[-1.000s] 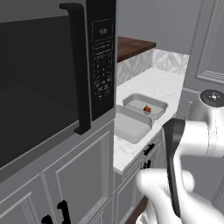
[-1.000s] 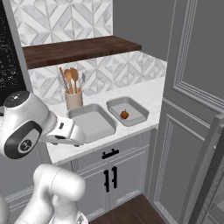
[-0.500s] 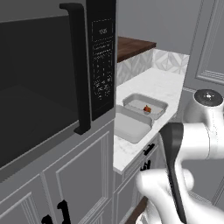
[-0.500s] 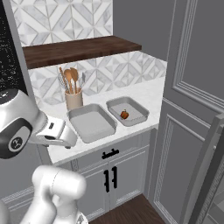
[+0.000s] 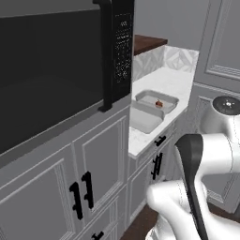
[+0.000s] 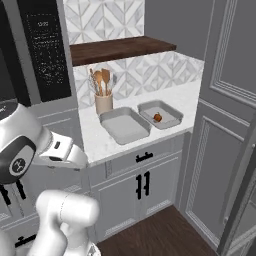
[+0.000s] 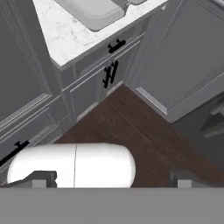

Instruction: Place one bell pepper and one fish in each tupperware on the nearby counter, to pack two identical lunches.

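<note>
- Your fingers (image 7: 109, 179) hang high over the dark wood floor (image 7: 135, 127), tips spread as wide as they go, nothing between them.
- They point down and forward at the cabinet front; the black door handles (image 7: 110, 74) sit ahead of the tips, well apart from them.
- Key relation: the tabletop (image 7: 59, 37) edge is ahead of your fingers, so everything for the task lies beyond them. My read: you need to move forward, then reach down before any grasp.
- First tupperware (image 6: 124, 125), the closer one to the fingers, sits on the tabletop near its front edge; it looks empty, no pepper, no fish. Its long axis runs roughly away from the tabletop's front edge.
- Second tupperware (image 6: 160, 114) is just beside it, farther along toward the tall panelled wall; rims near or touching, can't tell which.
- One bell pepper (image 6: 157, 117) lies inside that farther tupperware, toward its middle. It is tiny, red and roundish, so no real long axis to line up with.
- Can't spot a fish or a second pepper anywhere here, so judge the task as barely started.
- Farthest: utensil crock (image 6: 103, 102) with wooden spoons stands behind the closer tupperware, against the backsplash.
</note>
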Controlling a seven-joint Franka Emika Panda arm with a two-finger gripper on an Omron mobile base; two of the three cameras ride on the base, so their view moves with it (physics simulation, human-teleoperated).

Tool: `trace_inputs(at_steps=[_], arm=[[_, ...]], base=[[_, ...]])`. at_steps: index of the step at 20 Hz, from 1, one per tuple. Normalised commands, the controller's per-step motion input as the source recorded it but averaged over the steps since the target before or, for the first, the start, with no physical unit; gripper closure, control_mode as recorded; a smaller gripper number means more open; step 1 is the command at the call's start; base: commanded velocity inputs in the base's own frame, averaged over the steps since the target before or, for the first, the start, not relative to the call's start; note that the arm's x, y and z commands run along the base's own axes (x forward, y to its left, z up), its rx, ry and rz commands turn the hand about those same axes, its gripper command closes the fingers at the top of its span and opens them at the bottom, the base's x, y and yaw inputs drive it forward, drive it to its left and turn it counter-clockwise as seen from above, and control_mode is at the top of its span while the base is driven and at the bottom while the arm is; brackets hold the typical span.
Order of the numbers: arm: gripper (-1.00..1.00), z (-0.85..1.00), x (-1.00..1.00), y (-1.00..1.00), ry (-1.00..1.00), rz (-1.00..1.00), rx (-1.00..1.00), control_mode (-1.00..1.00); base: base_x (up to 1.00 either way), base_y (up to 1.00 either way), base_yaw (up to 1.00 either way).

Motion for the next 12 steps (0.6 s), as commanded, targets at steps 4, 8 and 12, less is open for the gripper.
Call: trace_inputs(at_steps=[4, 8, 12], arm=[[-1.00, 0.00, 0.00, 0.00, 0.00, 0.00, 0.00, 1.00], [-1.00, 0.00, 0.00, 0.00, 0.00, 0.00, 0.00, 1.00], [-1.00, 0.00, 0.00, 0.00, 0.00, 0.00, 0.00, 1.00]], base=[[-1.00, 0.42, -0.04], [-1.00, 0.48, -0.12], [-1.00, 0.36, -0.31]])
